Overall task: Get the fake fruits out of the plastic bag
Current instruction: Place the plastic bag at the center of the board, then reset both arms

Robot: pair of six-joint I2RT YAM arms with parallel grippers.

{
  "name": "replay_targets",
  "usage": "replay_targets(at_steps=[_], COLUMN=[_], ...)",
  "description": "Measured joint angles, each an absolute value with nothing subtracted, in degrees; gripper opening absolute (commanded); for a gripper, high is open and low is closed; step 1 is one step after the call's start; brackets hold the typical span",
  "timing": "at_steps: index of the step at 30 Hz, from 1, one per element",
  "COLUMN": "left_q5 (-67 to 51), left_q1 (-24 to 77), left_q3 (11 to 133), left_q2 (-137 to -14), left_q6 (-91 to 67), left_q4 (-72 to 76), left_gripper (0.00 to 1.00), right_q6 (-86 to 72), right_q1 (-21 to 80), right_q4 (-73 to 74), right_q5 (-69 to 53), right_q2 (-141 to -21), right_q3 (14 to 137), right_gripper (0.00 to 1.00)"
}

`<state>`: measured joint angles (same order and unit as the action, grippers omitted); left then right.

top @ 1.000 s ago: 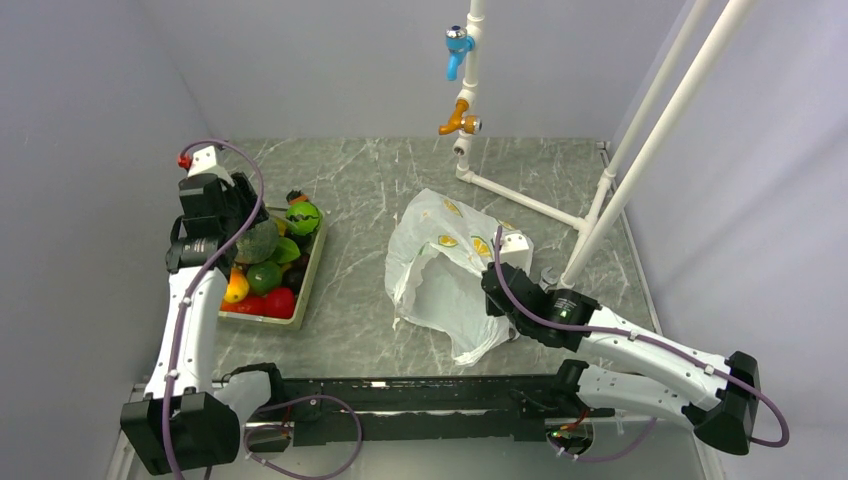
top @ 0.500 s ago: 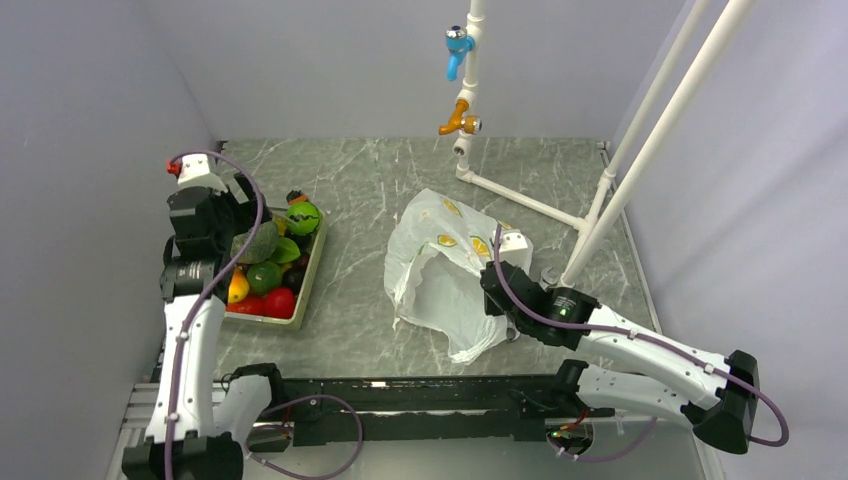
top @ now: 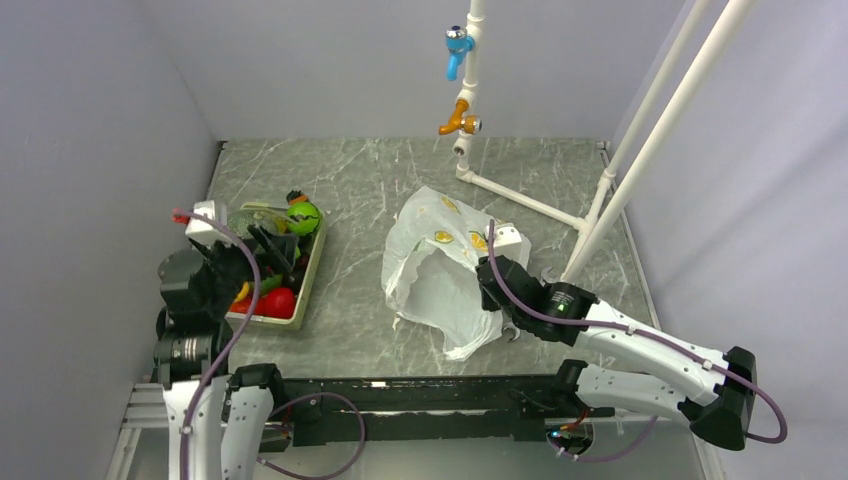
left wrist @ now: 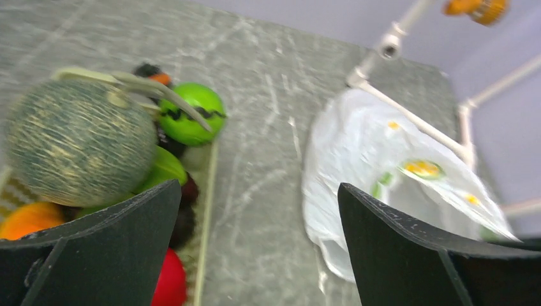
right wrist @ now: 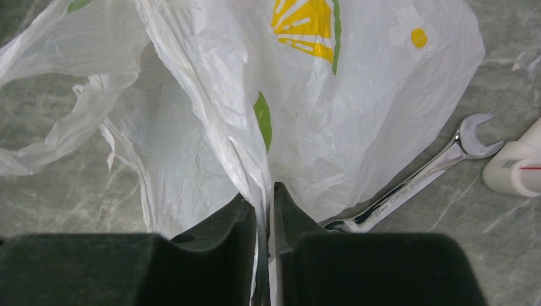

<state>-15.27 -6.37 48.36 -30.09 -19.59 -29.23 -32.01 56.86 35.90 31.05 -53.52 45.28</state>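
- Top external: plastic bag (top: 440,270) lies crumpled mid-tabletop (top: 350,180). Fake fruits (top: 302,216) are piled in the cream tray (top: 312,262) at the bag's 9 o'clock, well apart from it.
- Right wrist: right hand (right wrist: 265,191) is pressed together, pinching a fold of the bag. Wrench (right wrist: 415,182) sits at the bag's 4 o'clock, just beside its edge.
- Left wrist: left hand (left wrist: 257,188) is spread wide, holding nothing, over the tray. Melon (left wrist: 70,146) is at 10 o'clock with the green ball (left wrist: 191,115) just beside it, and the red fruit (left wrist: 169,287) is at 7 o'clock.
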Motion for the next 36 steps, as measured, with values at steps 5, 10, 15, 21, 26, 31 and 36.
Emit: replay_targets(at_steps=[5,10,15,21,26,31,36], left_q5=[-24.1,-28.0,-28.3,-27.5,-25.2,-22.9,-21.0], left_q1=[-6.3,-6.3,-6.3,-6.3,-6.3,-6.3,-6.3], left_q3=[45.3,43.6,50.6,67.6,80.6,85.0,85.2], left_q2=[-22.5,-17.6,-17.1,-17.5,-18.5,-18.6,-18.8], left_q6=[-25.6,-31.6,-34.4,-34.9,-33.6,-32.5,-32.1], left_q4=[-32.0,-33.1,-38.1,-40.6,-42.1,-43.2,-45.0], left_gripper=[0.99,0.99,0.99,0.99,0.99,0.99,0.99], right_q6=[-30.1,-28.4,-26.9,-23.6,-18.4,-14.0,-11.0], right_q1=[56.9,56.9,56.9,56.9,56.9,56.8,56.8], right_q4=[35.3,35.8,38.6,42.1,42.7,42.6,42.7], right_q5=[29.5,28.8,29.0,30.1,30.2,31.6,34.2], right_q2=[-53.3,-50.1,-45.2,-40.0,-34.9,-30.6,-29.3], right_q3=[45.3,45.7,50.7,61.6,70.2,77.3,81.7], right_gripper=[0.51,0.70,0.83,1.00,1.00,1.00,1.00])
